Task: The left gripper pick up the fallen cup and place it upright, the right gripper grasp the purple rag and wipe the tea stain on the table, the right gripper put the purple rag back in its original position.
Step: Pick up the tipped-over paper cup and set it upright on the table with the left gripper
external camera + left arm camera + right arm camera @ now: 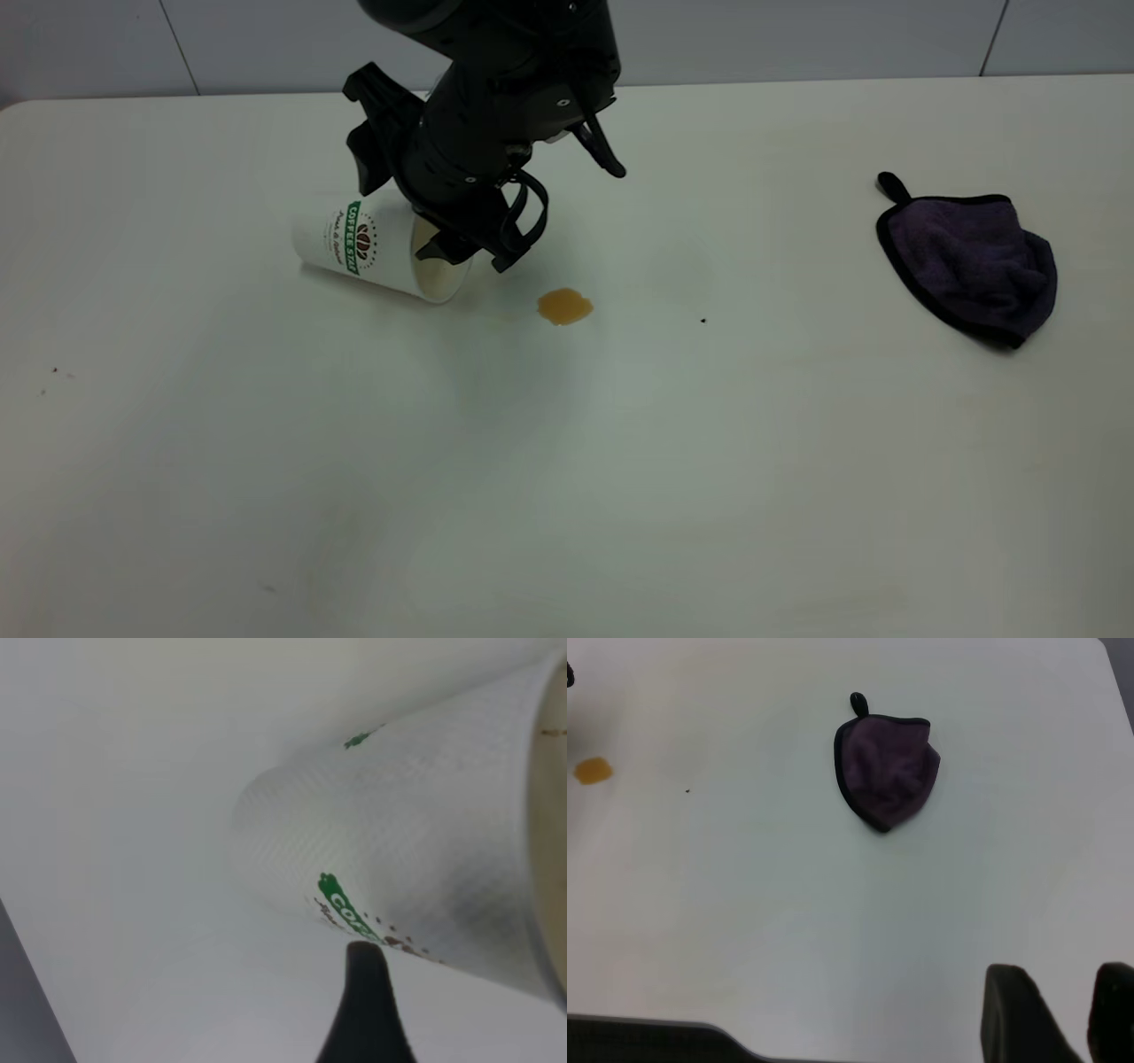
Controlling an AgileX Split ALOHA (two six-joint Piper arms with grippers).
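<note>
One cup (368, 251) (ribbed, green logo) on its side | left tool (443, 244) spread at rim

Pretty roomy table (567, 496) overall: the whole front half is bare, and there's a wide open stretch between the tea stain (564, 307) and the purple rag (970, 266) with just a tiny speck in it. The only crowded spot is back left, where the left gripper (461, 252) hangs right over the mouth of the fallen cup (376, 248), just beside the stain.
</note>
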